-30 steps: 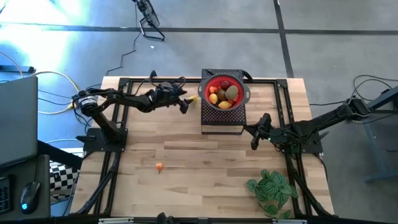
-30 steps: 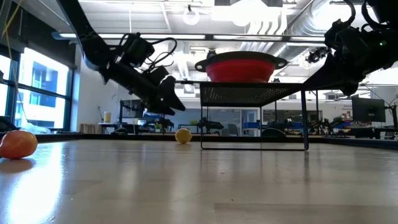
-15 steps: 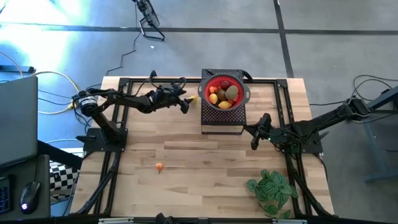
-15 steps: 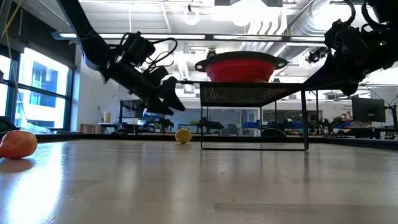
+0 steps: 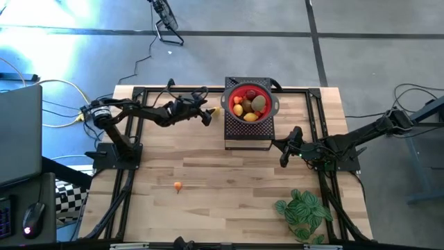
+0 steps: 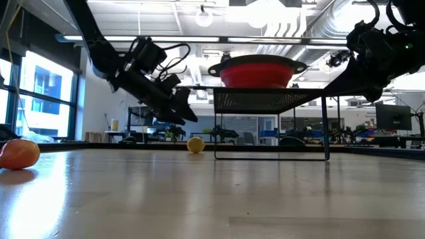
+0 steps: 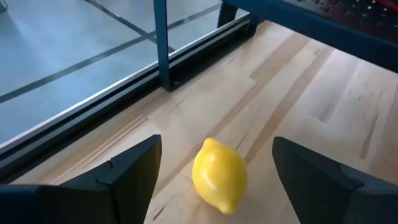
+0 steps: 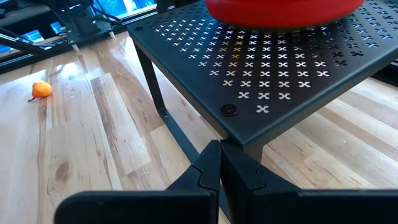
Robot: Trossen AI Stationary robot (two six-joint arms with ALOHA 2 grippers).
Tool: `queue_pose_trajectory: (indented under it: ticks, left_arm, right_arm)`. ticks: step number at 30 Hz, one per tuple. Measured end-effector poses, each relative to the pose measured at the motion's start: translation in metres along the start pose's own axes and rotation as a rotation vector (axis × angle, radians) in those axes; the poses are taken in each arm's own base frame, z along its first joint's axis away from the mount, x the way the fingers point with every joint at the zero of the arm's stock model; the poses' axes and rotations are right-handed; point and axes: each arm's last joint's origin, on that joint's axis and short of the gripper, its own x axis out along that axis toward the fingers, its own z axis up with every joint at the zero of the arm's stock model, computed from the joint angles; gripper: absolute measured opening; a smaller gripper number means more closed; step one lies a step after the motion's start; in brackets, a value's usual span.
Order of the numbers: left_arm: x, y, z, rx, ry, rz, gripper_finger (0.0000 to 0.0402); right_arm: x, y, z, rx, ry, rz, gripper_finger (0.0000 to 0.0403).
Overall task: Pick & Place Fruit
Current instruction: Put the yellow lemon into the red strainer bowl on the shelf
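Wooden table point(image 5: 229, 180) shows lemon point(image 7: 219, 174) between left pincer's point(image 7: 214, 180) spread fingers.

A robotics lab in an open-plan office: exposed ceiling ducts point(image 6: 312, 23), distant desks with monitors point(image 6: 393, 118), concrete floor point(image 5: 374, 55).
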Motion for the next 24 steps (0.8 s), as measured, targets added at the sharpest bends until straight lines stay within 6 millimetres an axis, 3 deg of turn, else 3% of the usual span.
queue_pose_trajectory:
  ticks: [13, 24]
  left_arm:
    - [0.016, 0.001, -0.020, 0.052, 0.035, 0.006, 0.0298]
    - [0.036, -0.009, -0.011, 0.077, 0.065, 0.005, 0.0298]
  right_arm:
    - [0.000, -0.001, 0.000, -0.009, -0.016, -0.028, 0.0002]
    - [0.000, -0.001, 0.000, -0.003, -0.021, -0.036, 0.0002]
